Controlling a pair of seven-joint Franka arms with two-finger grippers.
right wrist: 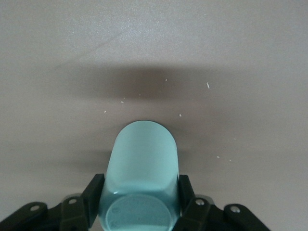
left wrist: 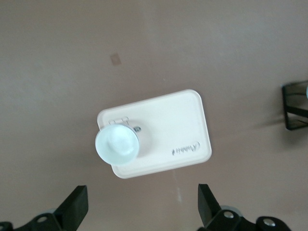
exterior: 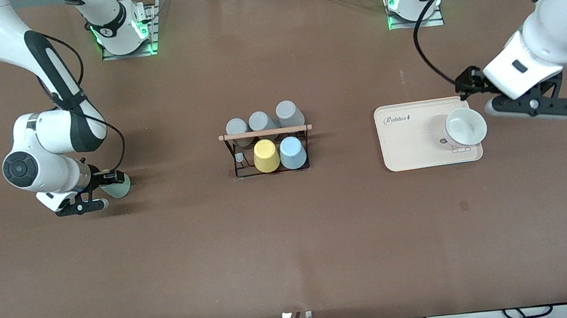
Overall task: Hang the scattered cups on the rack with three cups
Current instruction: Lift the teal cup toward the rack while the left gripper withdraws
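My right gripper (exterior: 108,191) is shut on the pale mint-green cup (exterior: 122,188), which lies on its side low over the bare table toward the right arm's end. In the right wrist view the cup (right wrist: 142,163) sits between the fingers (right wrist: 94,192). The black wire rack (exterior: 235,157) with its wooden rod (exterior: 265,132) stands mid-table. It bears three grey cups (exterior: 262,122), a yellow cup (exterior: 266,156) and the light blue cup (exterior: 292,153). My left gripper (exterior: 505,97) is open and empty, in the air by the beige tray's edge; its fingers (left wrist: 77,204) stand wide apart.
A beige tray (exterior: 407,142) lies toward the left arm's end, with a pale whitish cup (exterior: 466,127) standing mouth-up on it; both show in the left wrist view, tray (left wrist: 178,125) and cup (left wrist: 116,144). A corner of the rack (left wrist: 296,108) shows there too.
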